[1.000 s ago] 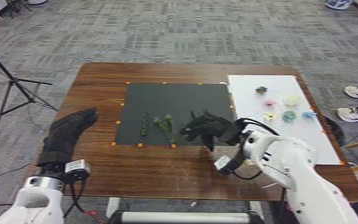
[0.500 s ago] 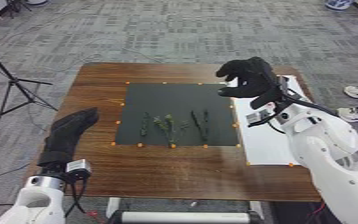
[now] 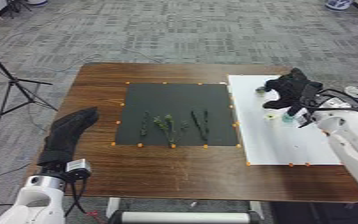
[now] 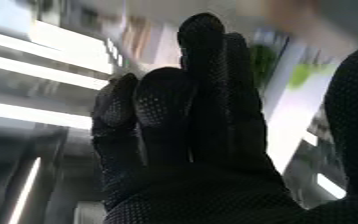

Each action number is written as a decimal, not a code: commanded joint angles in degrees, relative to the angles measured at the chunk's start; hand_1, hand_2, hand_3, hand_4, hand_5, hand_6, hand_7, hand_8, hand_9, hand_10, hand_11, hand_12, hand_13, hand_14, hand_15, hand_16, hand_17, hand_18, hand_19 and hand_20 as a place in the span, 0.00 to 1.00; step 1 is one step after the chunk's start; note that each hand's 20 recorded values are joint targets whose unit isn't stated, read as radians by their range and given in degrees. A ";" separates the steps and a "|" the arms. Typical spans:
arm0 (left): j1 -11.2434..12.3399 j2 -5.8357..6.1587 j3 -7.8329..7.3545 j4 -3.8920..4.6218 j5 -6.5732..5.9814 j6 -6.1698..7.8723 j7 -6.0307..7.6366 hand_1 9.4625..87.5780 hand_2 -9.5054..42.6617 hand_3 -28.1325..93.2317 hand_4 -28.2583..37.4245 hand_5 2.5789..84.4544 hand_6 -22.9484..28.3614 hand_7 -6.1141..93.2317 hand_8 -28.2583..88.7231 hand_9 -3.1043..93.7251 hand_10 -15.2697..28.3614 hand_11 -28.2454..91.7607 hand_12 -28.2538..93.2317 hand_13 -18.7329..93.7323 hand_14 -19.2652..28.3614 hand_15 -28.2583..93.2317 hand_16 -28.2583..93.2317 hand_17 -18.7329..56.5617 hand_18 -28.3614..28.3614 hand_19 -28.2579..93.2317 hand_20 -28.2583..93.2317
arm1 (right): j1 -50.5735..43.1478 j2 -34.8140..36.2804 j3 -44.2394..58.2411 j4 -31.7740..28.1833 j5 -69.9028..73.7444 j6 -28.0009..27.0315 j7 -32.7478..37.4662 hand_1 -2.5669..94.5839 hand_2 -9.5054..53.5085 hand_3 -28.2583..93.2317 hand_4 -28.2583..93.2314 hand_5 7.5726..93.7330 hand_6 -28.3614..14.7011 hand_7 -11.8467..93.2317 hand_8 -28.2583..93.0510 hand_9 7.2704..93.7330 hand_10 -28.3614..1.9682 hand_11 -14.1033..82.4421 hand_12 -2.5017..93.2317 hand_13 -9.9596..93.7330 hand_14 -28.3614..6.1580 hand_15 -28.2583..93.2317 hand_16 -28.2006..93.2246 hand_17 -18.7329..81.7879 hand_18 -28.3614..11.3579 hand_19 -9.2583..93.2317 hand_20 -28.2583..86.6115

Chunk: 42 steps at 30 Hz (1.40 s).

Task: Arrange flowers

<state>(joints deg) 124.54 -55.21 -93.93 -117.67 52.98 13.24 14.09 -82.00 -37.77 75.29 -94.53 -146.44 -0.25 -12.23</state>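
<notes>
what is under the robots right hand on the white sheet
Beneath the right hand is part of the white sheet. A pale yellow flower and a teal flower show at its near side. Anything directly below it is covered, so I can't tell.

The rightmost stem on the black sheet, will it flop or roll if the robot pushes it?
The stem is thin and nearly straight, so it is probably light and fairly stiff, not floppy. It lies flat on the black sheet, so a push might slide or roll it a little.
</notes>
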 commanded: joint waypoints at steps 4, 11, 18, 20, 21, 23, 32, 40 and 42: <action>-0.07 -0.01 0.36 0.04 -0.06 -0.79 0.31 0.20 0.11 0.81 0.17 0.57 0.51 0.22 0.19 0.52 0.65 0.40 0.35 0.48 0.73 0.34 0.25 0.31 0.66 0.26 0.35 | 1.07 -1.80 -1.13 6.24 -5.19 -0.32 -3.11 0.27 0.00 0.84 0.03 0.51 0.63 0.45 0.13 0.73 0.52 0.56 0.32 0.73 0.44 0.84 0.55 0.48 0.07 0.85 0.77; -0.13 -0.32 0.57 0.08 -0.10 -0.82 0.74 0.20 0.11 0.81 0.17 0.57 0.51 0.22 0.18 0.52 0.65 0.40 0.35 0.48 0.73 0.34 0.25 0.31 0.66 0.26 0.35 | 0.49 -2.22 -1.58 6.68 -5.84 -0.91 -2.85 0.27 0.00 0.84 0.03 0.51 0.63 0.46 0.13 0.73 0.52 0.56 0.33 0.73 0.44 0.85 0.56 0.48 0.07 0.85 0.77; 0.02 -0.44 0.42 0.03 -0.19 -0.94 0.82 0.19 0.11 0.82 0.17 0.57 0.51 0.22 0.18 0.52 0.65 0.40 0.35 0.48 0.73 0.34 0.25 0.31 0.66 0.25 0.35 | -1.09 -1.92 -2.06 6.20 -6.31 -1.47 -3.23 0.27 0.00 0.84 0.03 0.52 0.63 0.46 0.13 0.73 0.51 0.55 0.33 0.73 0.43 0.84 0.56 0.48 0.07 0.85 0.77; -0.14 -0.46 0.51 0.09 -0.13 -0.97 0.78 0.20 0.11 0.82 0.17 0.57 0.51 0.22 0.19 0.52 0.65 0.40 0.35 0.48 0.73 0.34 0.25 0.31 0.66 0.25 0.35 | -1.86 -1.74 -1.87 5.86 -6.51 -1.84 -3.35 0.27 0.00 0.84 0.03 0.52 0.63 0.46 0.13 0.73 0.52 0.55 0.33 0.73 0.44 0.84 0.56 0.48 0.07 0.85 0.77; -0.14 -0.51 0.50 0.06 -0.13 -0.93 0.75 0.20 0.11 0.82 0.17 0.57 0.51 0.22 0.19 0.52 0.65 0.40 0.35 0.48 0.73 0.34 0.25 0.31 0.66 0.25 0.35 | -1.94 -1.85 -1.91 6.00 -6.54 -1.81 -3.53 0.27 0.00 0.84 0.03 0.52 0.63 0.46 0.13 0.73 0.52 0.55 0.32 0.73 0.44 0.84 0.56 0.48 0.07 0.85 0.77; -0.18 -0.53 0.50 0.06 -0.16 -0.93 0.71 0.20 0.11 0.82 0.17 0.57 0.51 0.22 0.19 0.52 0.65 0.40 0.35 0.48 0.73 0.34 0.25 0.31 0.66 0.26 0.35 | -2.30 -1.89 -1.99 6.06 -6.74 -1.63 -3.43 0.27 0.00 0.84 0.03 0.52 0.63 0.46 0.13 0.73 0.52 0.55 0.32 0.73 0.44 0.84 0.56 0.48 0.07 0.85 0.77; -0.39 -0.71 0.69 0.13 -0.32 -1.03 0.82 0.20 0.11 0.82 0.17 0.57 0.51 0.22 0.18 0.52 0.65 0.40 0.35 0.48 0.73 0.34 0.25 0.31 0.66 0.25 0.35 | -2.23 -2.03 -3.91 6.76 -7.23 0.55 0.66 0.36 0.00 0.85 0.04 0.55 0.65 0.48 0.12 0.76 0.55 0.55 0.31 0.75 0.47 0.85 0.55 0.50 0.09 0.86 0.77; -0.57 -0.82 0.89 0.24 -0.27 -1.10 0.88 0.20 0.11 0.82 0.17 0.57 0.51 0.22 0.19 0.52 0.65 0.40 0.35 0.48 0.73 0.34 0.25 0.31 0.66 0.26 0.35 | -1.84 -2.25 -5.55 8.72 -4.83 6.42 2.23 0.53 0.00 0.77 0.02 0.65 0.72 0.52 0.29 0.87 0.65 0.50 0.35 0.83 0.57 0.85 0.55 0.56 0.11 0.91 0.75; -0.54 -0.82 0.88 0.18 -0.36 -1.01 0.83 0.20 0.12 0.81 0.17 0.57 0.51 0.22 0.19 0.52 0.65 0.40 0.35 0.48 0.73 0.34 0.25 0.31 0.66 0.26 0.35 | -1.66 -1.97 -5.85 9.10 -3.88 8.01 1.40 0.56 0.01 0.77 0.01 0.71 0.73 0.50 0.30 0.92 0.66 0.51 0.33 0.86 0.61 0.84 0.56 0.59 0.11 0.93 0.75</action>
<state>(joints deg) 124.07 -55.46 -93.31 -117.58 52.90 12.91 14.73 -83.46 -39.92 70.10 -87.21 -151.88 4.05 -10.02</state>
